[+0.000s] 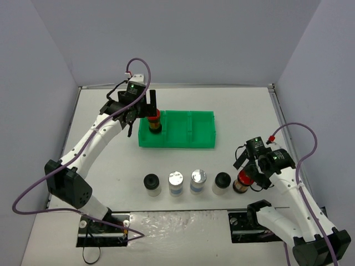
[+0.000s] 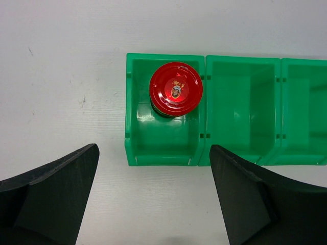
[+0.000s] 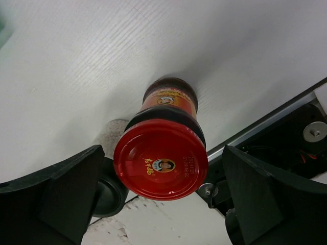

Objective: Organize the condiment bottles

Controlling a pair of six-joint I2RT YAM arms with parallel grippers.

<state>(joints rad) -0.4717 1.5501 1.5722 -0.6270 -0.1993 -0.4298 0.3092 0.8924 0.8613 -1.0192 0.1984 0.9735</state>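
One red-capped jar (image 1: 154,121) stands upright in the left compartment of the green tray (image 1: 183,141); the left wrist view shows its cap (image 2: 176,89) from above. My left gripper (image 1: 142,114) hovers over that end of the tray, open and empty (image 2: 153,163). A second red-capped jar (image 1: 242,182) stands at the right end of a row on the table. My right gripper (image 1: 249,173) is open with a finger on each side of its cap (image 3: 161,162), not touching it.
The row by the near edge holds a black-capped jar (image 1: 151,183), two silver-capped jars (image 1: 175,180) (image 1: 198,178) and another black-capped jar (image 1: 222,180), also in the right wrist view (image 3: 109,188). The tray's middle (image 2: 242,107) and right compartments hold nothing.
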